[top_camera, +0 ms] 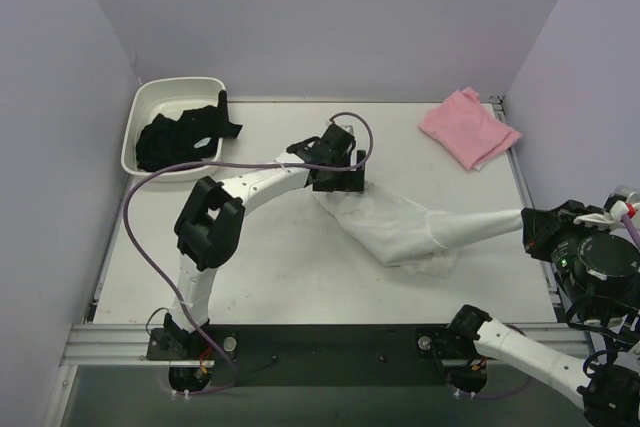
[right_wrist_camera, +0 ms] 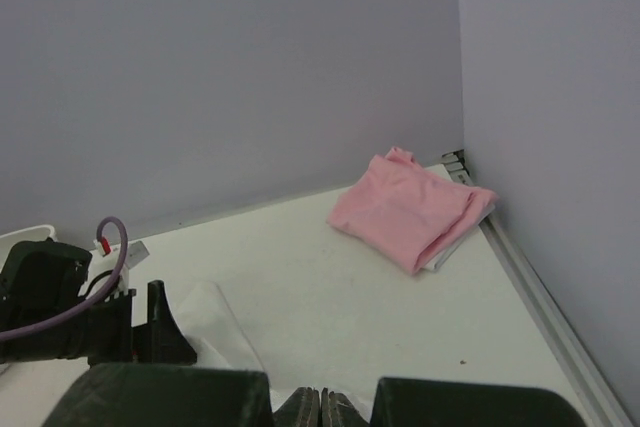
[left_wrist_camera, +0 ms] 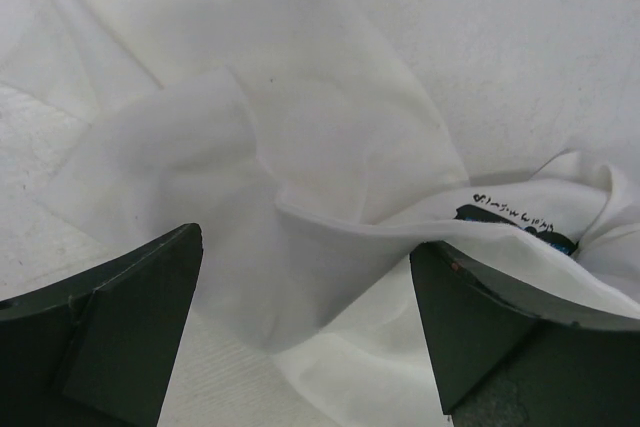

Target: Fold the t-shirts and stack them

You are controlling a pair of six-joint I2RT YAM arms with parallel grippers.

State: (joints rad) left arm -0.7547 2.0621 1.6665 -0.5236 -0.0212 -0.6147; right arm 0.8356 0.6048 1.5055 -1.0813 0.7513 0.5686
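At the right edge of the desk (top_camera: pixel 280 267), toward its near side, the right gripper (top_camera: pixel 527 219) is seen with its jaws pressed together on one end of the white t-shirt (top_camera: pixel 400 227). From that pinch the cloth is drawn into a taut, narrow cone that widens leftward into a crumpled, wrinkled heap at the middle of the desk. The heap is lying flat on the surface, with a loose flap spilled toward the near edge.

The left gripper (top_camera: pixel 340 179) is held over the heap's far left end, its jaws spread wide apart with nothing gripped between them. In the left wrist view, thin white cloth (left_wrist_camera: pixel 330 97) is shown in soft overlapping folds, with a line of small dark lettering and a spot of blue close to one finger (left_wrist_camera: pixel 470 327).

In the far right corner a pink t-shirt (top_camera: pixel 468 127) is laid folded, well apart from the white one. In the far left corner a white tub (top_camera: pixel 150 107) is placed, with a black garment (top_camera: pixel 185 137) bundled inside.
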